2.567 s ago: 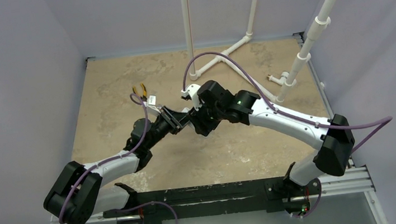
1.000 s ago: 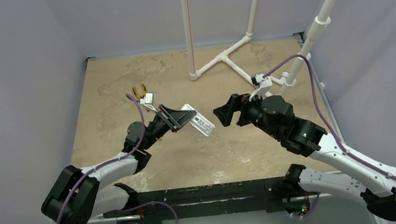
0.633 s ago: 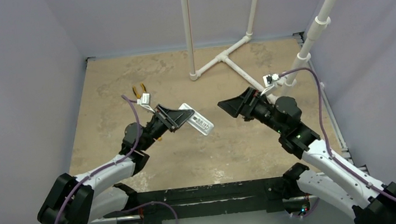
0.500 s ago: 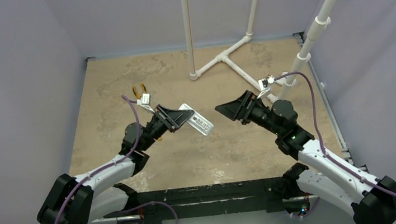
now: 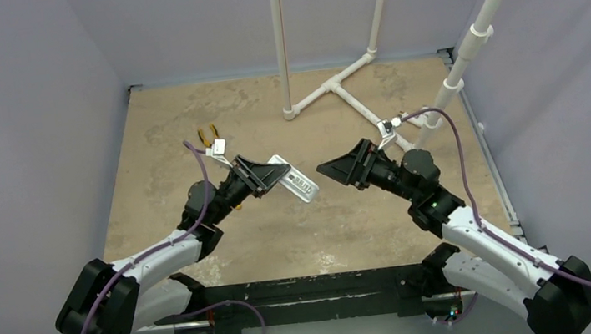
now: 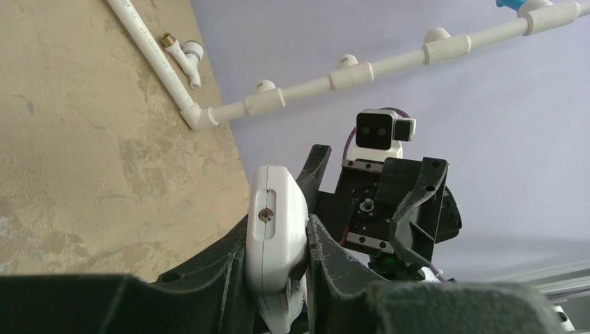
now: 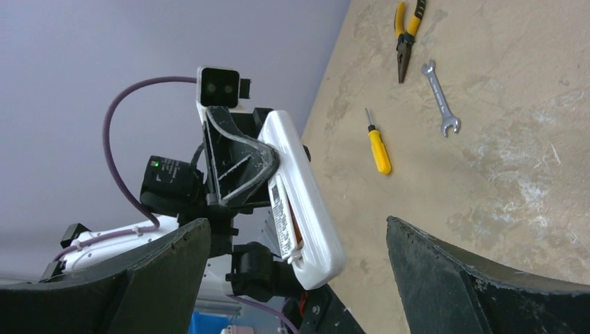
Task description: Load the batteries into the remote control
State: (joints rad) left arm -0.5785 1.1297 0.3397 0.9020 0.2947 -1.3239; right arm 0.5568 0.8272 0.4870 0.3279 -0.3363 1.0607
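My left gripper [image 5: 266,175] is shut on the white remote control [image 5: 294,179] and holds it above the table, its free end pointing toward the right arm. In the left wrist view the remote [image 6: 274,202] is clamped edge-on between both fingers [image 6: 209,278]. My right gripper [image 5: 334,167] is open and empty, just right of the remote and apart from it. In the right wrist view the remote [image 7: 309,202] shows its back, with an orange-copper battery [image 7: 293,221] in the recess. No loose batteries show.
Yellow-handled pliers [image 7: 407,31], a silver wrench [image 7: 440,97] and a yellow screwdriver [image 7: 378,149] lie on the tan table behind the left arm. A white PVC pipe frame [image 5: 333,87] stands at the back. Grey walls enclose the table.
My right gripper left the remote, swung away to the right and opened, then edged back left toward the remote. My left gripper still holds the remote, a little higher than before.
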